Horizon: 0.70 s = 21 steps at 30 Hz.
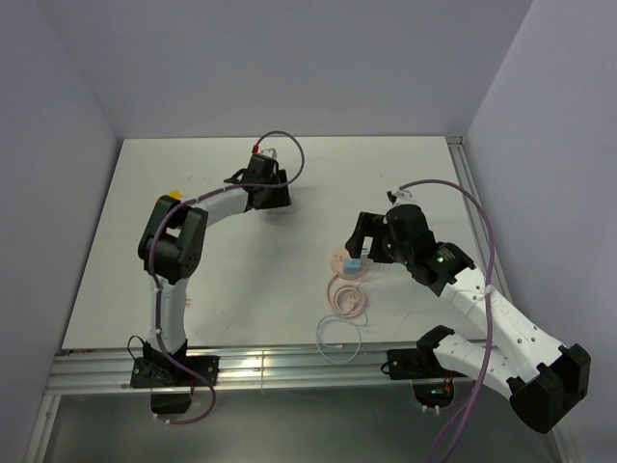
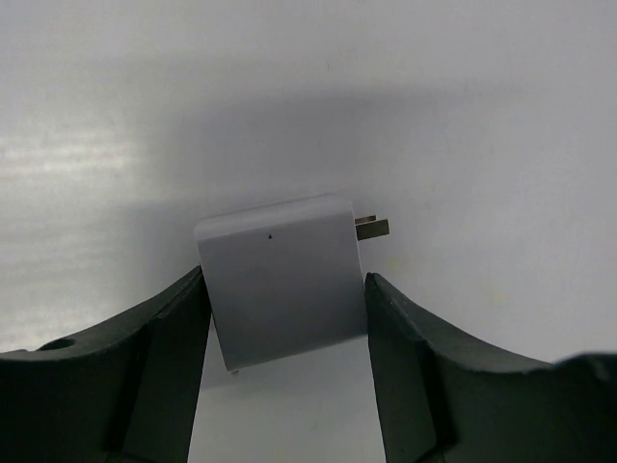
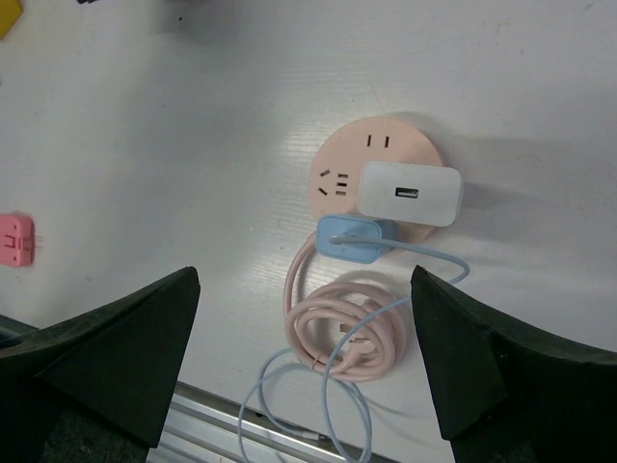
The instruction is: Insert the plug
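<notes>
**Plug insertion, early stage.** The light-blue plug [image 3: 349, 239] lies at the lower rim of the round pink socket hub [image 3: 337, 159], just below a white USB charger [image 3: 410, 193] seated on the hub. The plug appears already inserted. The right gripper [image 3: 304, 275] hovers above it, fingers wide apart and empty. The left gripper [image 2: 284, 282], well away, has its fingers against both sides of a white pronged adapter block [image 2: 280, 309]. Inserting the adapter block remains.

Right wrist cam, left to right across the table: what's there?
Small pink pronged piece → light-blue plug → white USB block. The round pink socket base and coiled cable overlap these, so left out.
</notes>
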Each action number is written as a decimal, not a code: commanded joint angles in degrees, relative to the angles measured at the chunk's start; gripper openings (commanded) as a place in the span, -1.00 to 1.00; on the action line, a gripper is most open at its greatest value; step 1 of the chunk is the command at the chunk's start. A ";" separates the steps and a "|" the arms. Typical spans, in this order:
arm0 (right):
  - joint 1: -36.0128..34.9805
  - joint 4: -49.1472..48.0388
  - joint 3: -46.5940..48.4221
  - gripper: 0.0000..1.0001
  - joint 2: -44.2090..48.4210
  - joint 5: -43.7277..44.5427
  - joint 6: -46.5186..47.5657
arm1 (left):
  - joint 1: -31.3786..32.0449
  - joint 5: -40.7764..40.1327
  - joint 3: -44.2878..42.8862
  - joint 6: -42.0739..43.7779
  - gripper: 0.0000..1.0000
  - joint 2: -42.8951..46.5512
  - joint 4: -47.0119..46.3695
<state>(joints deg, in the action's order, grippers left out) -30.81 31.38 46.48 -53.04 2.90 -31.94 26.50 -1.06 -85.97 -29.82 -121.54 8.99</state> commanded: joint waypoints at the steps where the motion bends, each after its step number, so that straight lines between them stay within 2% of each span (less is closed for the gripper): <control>1: 0.31 -0.09 2.12 0.94 -0.31 -1.75 0.04 | 0.13 9.20 5.80 -1.46 -0.99 11.48 -6.96; 3: 0.40 0.00 2.83 0.94 -0.40 -2.63 0.21 | 0.13 13.61 12.65 -3.48 -0.99 18.24 -13.02; 4: 0.40 0.09 3.00 0.94 -0.49 -4.02 0.65 | 0.04 19.11 14.94 -4.36 -0.99 20.61 -15.47; 5: 0.40 0.09 3.53 0.94 -0.84 -5.78 1.00 | 0.04 21.95 19.74 -6.28 -0.99 24.81 -18.20; 7: 0.40 0.44 4.14 0.94 -1.37 -8.25 1.88 | 0.04 27.05 23.90 -9.10 -0.99 28.62 -25.41; 8: 0.31 0.18 4.58 0.93 -1.54 -9.21 2.23 | 0.04 32.64 28.36 -12.51 -0.99 31.85 -28.30; 9: 0.40 -0.17 4.67 0.93 -1.54 -11.92 2.50 | 0.13 35.22 30.84 -14.89 -0.99 33.37 -36.77; 10: 0.40 -0.52 4.67 0.93 -1.28 -13.08 2.50 | 0.04 37.42 33.39 -17.52 -0.99 34.69 -41.38; 11: 0.40 -1.22 4.41 0.93 -1.02 -14.57 2.33 | 0.13 41.62 38.64 -23.64 -0.99 36.70 -47.78; 12: 0.40 -3.14 4.15 0.91 -0.15 -17.63 1.80 | 0.04 43.49 41.12 -26.92 -0.99 37.24 -53.67; 13: 0.40 -4.47 3.45 0.87 0.38 -19.66 1.45 | 0.13 45.51 45.41 -34.18 -0.99 37.42 -67.04; 15: 0.40 -7.81 3.01 0.83 1.27 -23.18 0.49 | 0.22 49.73 48.52 -41.68 -0.99 36.29 -80.56; 16: 0.40 -9.13 2.74 0.78 1.62 -27.29 0.31 | 0.39 50.27 49.84 -45.29 -0.99 34.45 -94.37; 17: 0.40 -12.01 1.78 0.77 2.40 -28.72 -0.22 | 0.65 50.37 51.59 -52.28 -0.99 33.30 -100.43; 19: 0.40 -14.93 0.90 0.77 2.85 -32.93 -2.06 | 1.79 50.02 52.40 -58.39 -0.99 29.02 -113.35; 21: 0.40 -18.97 -0.07 0.76 2.94 -35.58 -3.99 | 2.94 50.36 51.61 -60.53 -0.99 28.11 -115.87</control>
<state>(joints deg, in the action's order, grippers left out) -30.70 21.37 47.62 -51.33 -23.92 -33.08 27.92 45.32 -33.93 -77.25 -91.61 -64.14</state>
